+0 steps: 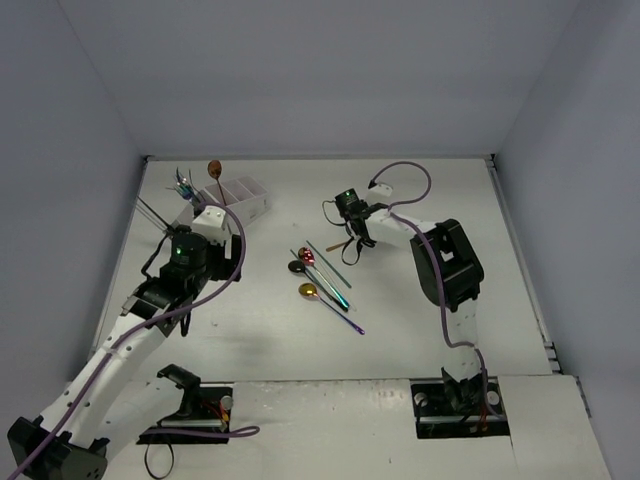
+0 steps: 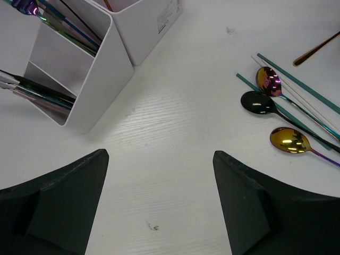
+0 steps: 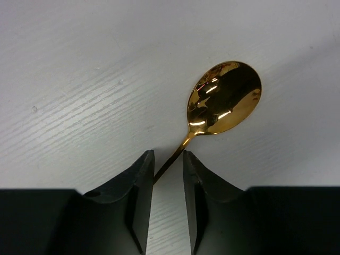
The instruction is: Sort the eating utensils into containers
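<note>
A copper-gold spoon (image 3: pixel 226 98) lies on the table, its thin handle running back between the fingers of my right gripper (image 3: pixel 168 155). The jaws are narrowed around the handle, which touches the left finger with a gap still on the right. From above, that gripper (image 1: pixel 352 245) is down at the table right of the loose utensils. A rainbow spoon (image 2: pixel 268 79), a black spoon (image 2: pixel 257 102), a gold spoon (image 2: pixel 288 139) and teal sticks (image 2: pixel 297 85) lie together. My left gripper (image 2: pixel 161 154) is open over bare table beside the white caddy (image 2: pixel 111 58), which holds several utensils (image 2: pixel 53 95).
The caddy (image 1: pixel 245 200) stands at the back left near the wall, with handles sticking up from it (image 1: pixel 185 182). The loose utensils (image 1: pixel 320 275) lie mid-table between both arms. A small dark mark (image 2: pixel 153 227) shows on the table under the left gripper.
</note>
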Available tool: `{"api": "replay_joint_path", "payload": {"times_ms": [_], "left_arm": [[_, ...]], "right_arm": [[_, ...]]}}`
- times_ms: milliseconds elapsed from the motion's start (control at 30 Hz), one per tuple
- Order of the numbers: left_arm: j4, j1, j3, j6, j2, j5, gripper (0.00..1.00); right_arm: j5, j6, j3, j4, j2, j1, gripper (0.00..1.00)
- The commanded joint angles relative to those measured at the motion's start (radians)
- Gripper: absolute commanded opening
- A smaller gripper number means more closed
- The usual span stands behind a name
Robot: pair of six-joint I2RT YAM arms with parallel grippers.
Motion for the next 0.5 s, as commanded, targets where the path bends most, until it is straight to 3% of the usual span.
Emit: {"api": "replay_joint_path", "payload": {"times_ms": [0,67,233,467], "left_arm": [[0.050,0.000,0.046,0.010,-0.008,-0.009,0.77],[0.050,0.000,0.048,0.008,-0.007,0.001,0.77],[0.058,-0.001,0.052,-0.018,-0.009,0.035,0.77],[0.078,-0.008,0.132,-0.125,0.043,0.259,0.77]], "right_arm": [[-0.001,-0.019,-0.041,-0.054,-0.045,-0.026,0.07],[-0.021,-0.049,-0.068,-0.052,-0.060,-0.035,0.00],[-0.027,-0.159,-0.108,-0.046,-0.112,-0.037,0.00],[-0.173,-0.405,-0.261,0.120,-0.353,-0.036,0.00]]}}
